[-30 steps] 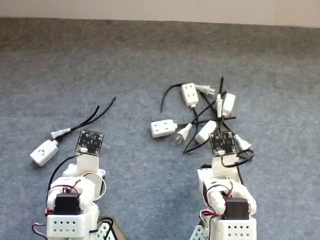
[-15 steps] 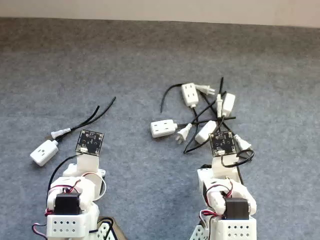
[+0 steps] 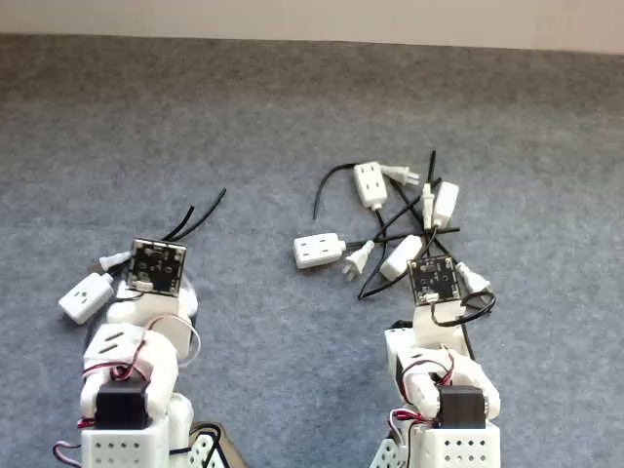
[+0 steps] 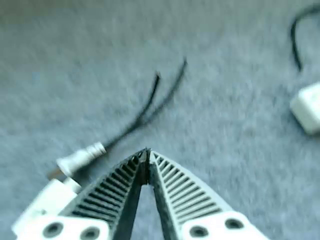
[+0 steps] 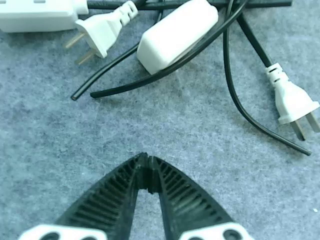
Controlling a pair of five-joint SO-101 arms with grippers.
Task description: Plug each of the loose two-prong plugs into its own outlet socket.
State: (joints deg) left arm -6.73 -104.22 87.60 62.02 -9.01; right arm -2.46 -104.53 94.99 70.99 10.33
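High view: the left arm (image 3: 136, 331) sits at seven o'clock beside a lone two-prong plug (image 3: 115, 259) and its outlet socket (image 3: 86, 297). At two o'clock the tangled cords (image 3: 390, 216) cross one another, so lifting one plug there may drag its neighbours. Left wrist view: the left gripper (image 4: 146, 151), jaws pressed together and empty, hovers just beside that plug (image 4: 80, 159); descending closed would likely shove it aside. Right wrist view: the right gripper (image 5: 146, 157), likewise closed on nothing, faces a white plug (image 5: 102, 32) and a socket block (image 5: 177, 32) crossed by cords that could snag.

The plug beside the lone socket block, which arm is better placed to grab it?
Left. The left claw hangs just short of that plug and socket block; the right claw sits by the tangled cords.
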